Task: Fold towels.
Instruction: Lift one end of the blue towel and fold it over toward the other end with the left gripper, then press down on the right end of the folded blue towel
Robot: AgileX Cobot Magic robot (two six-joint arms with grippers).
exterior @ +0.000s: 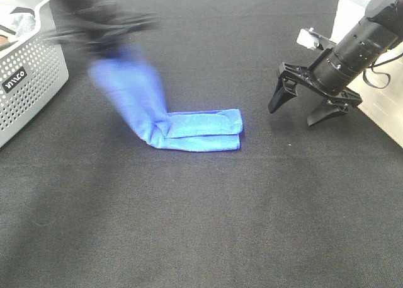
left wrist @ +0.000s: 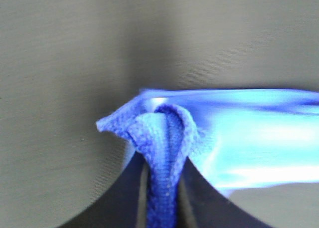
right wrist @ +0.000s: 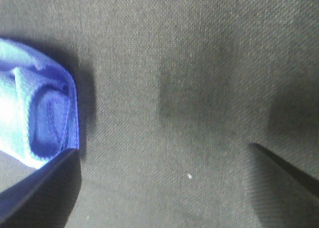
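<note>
**Left gripper [left wrist: 162,193] clamped on the blue towel [left wrist: 249,138], right gripper [exterior: 295,115] spread wide**

Left gripper's two dark fingers [left wrist: 119,203] are closed on a bunched, stitched edge of the royal-blue microfibre towel, the fabric squeezed into a narrow ridge between them. From the high camera this gripper [exterior: 107,26] is a dark blur (its outline cannot be made out) just beside the grey perforated basket [exterior: 31,80]. The towel [exterior: 189,127] hangs from it in a slanted band down to the black table cover [exterior: 201,225]. Away from the left gripper, toward the other arm, the rest of the towel lies folded in flat layers on the cover. The right gripper hovers above the cover, jaws apart with nothing between them, near the towel's folded end but not touching it. Its wrist camera shows that end [right wrist: 35,118] just beside one finger [right wrist: 40,193].
</note>
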